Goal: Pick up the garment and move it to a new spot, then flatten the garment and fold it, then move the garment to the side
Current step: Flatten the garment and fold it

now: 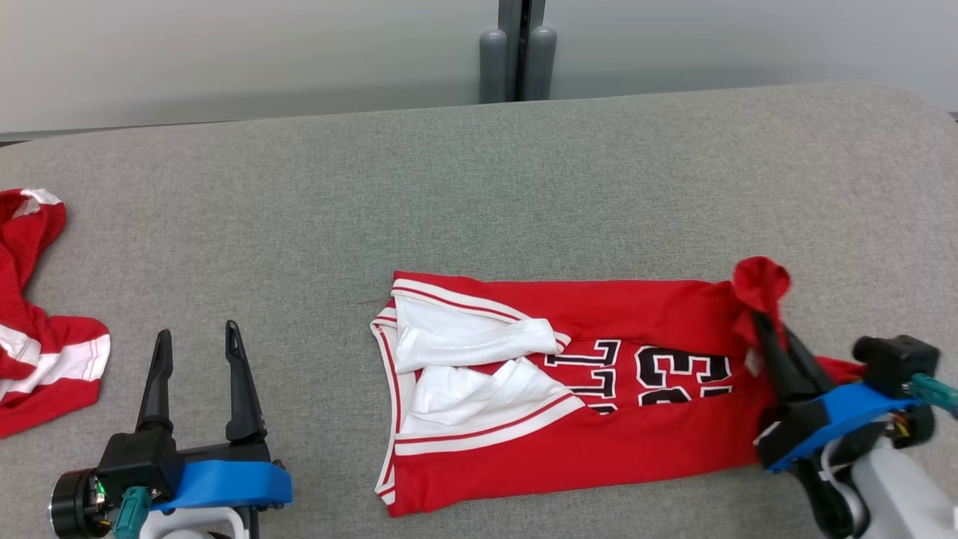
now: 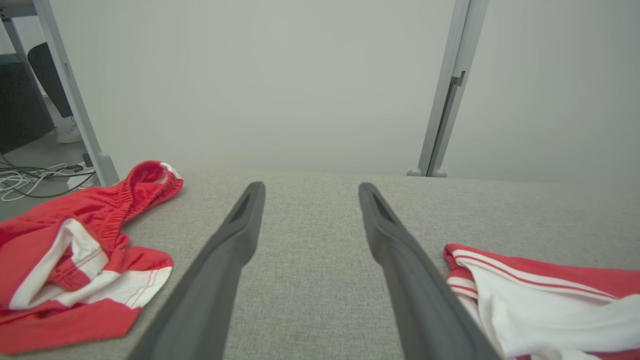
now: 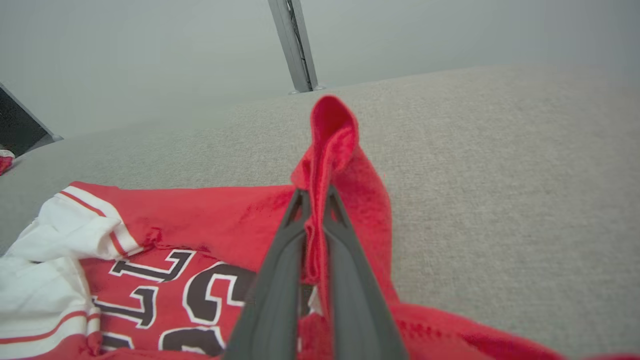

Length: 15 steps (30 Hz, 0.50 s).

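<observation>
- Two grippers are seen over the grey table [image 1: 524,172]: the right gripper [image 1: 765,323] is clamped on a bunched fold of the jersey [image 1: 569,404], while the left gripper [image 1: 196,335] is spread wide and empty.
- The jersey is laid near the table's middle. Its long axis runs left to right in the head view, with the white-trimmed end toward the robot's left and the pinched end toward its right.
- The pinched fold is raised off the table; the rest is seen lying flat, with white fabric turned out at the left end.
- From the right gripper the whole jersey extends leftward, so a fold along the long axis would, it is judged, be carried from right to left.
- The left gripper is set near the jersey's left end without touching it, between that end and the shorts [image 1: 37,329]. It is judged the nearer arm for pinning or lifting that end.
- The fold is gripped narrowly, so some slip could be expected under a long pull.
</observation>
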Available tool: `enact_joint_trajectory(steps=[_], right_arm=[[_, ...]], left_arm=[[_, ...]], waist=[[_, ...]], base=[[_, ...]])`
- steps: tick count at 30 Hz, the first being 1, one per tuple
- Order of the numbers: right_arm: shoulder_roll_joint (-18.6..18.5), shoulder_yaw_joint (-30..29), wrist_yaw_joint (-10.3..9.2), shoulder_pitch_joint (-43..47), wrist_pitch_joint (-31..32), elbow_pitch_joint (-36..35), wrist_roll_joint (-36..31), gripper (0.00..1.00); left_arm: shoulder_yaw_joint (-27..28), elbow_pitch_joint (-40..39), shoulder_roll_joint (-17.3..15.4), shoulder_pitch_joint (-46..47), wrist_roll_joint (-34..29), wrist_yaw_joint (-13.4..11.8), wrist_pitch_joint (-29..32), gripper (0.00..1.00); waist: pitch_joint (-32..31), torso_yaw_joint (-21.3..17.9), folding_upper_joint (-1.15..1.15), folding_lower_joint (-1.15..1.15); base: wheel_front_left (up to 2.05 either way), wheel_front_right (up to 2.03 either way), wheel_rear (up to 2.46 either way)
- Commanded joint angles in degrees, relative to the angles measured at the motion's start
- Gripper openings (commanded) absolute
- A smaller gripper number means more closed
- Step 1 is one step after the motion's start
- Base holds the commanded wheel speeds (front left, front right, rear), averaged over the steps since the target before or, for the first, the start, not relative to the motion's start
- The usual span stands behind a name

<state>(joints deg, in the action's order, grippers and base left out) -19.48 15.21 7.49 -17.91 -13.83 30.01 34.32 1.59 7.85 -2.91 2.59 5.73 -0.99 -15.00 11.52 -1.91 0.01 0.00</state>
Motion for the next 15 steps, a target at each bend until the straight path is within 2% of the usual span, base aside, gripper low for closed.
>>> enact_joint_trajectory(steps=[1, 7, 15], right_arm=[[0.8, 1.1, 0.01, 0.0, 0.5, -1.2, 0.1, 0.00], [4.7, 6.2, 0.01, -1.6, 2.4, -5.2, -0.1, 0.00], [9.1, 12.1, 0.01, -4.3, 3.5, -6.7, -0.4, 0.00]], left_arm=[[0.1, 0.1, 0.0, -0.2, 0.2, -0.1, -0.2, 1.00], [-0.4, 0.3, 0.0, -0.1, 0.2, 0.1, -0.3, 1.00], [-1.1, 0.9, 0.0, 0.7, 0.6, 0.3, -0.2, 1.00]], waist=[[-0.1, 0.0, -0.01, 0.00], [-0.4, 0.2, -0.01, 0.00], [0.0, 1.4, -0.01, 0.00]], base=[[0.00, 0.00, 0.00], [0.00, 0.00, 0.00], [0.00, 0.00, 0.00]])
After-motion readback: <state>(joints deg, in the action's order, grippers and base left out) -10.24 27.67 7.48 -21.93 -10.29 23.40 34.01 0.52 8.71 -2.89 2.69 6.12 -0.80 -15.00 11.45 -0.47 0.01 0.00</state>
